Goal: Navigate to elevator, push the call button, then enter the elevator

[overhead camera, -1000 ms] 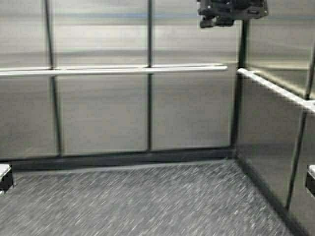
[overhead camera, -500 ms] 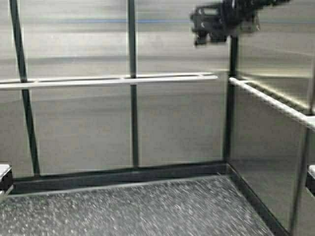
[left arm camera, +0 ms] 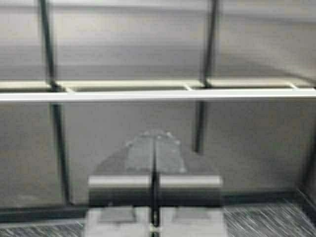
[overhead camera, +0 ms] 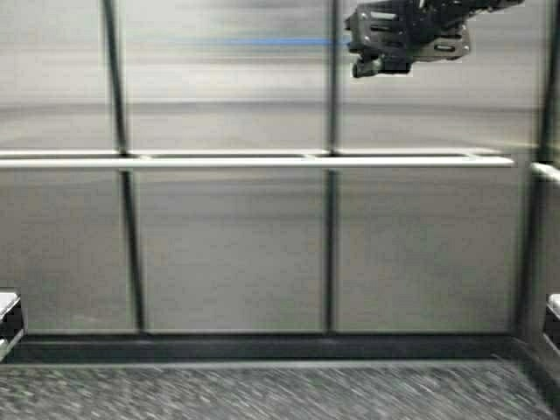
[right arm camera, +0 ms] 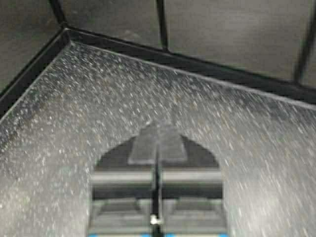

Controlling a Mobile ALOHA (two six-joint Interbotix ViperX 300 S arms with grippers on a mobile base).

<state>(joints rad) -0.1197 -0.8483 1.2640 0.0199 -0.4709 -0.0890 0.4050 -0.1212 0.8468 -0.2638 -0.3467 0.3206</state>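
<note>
Now the robot's base has turned and rolled on: half a second ago the high view held the rear right corner of the elevator with its side wall and side rail running toward the camera, and at present the brushed stainless-steel back panels of the elevator (overhead camera: 227, 254) fill the view almost square-on, the corner pushed to the far right edge. The horizontal pale steel handrail (overhead camera: 262, 161) runs nearly level across the wall, and only a thin strip of the dark speckled floor (overhead camera: 262, 394) shows below the black skirting, so the back wall looks nearer. The right end effector (overhead camera: 378, 59) is raised high at the upper right, tilted down over the floor; its wrist view shows its fingers clenched together on nothing. The left end effector (left arm camera: 154, 163) sits low, aimed at the back wall, likewise closed and empty. The grey call button plate is not in any view. Judging from this, the robot is well inside, and entering looks practically complete.
</note>
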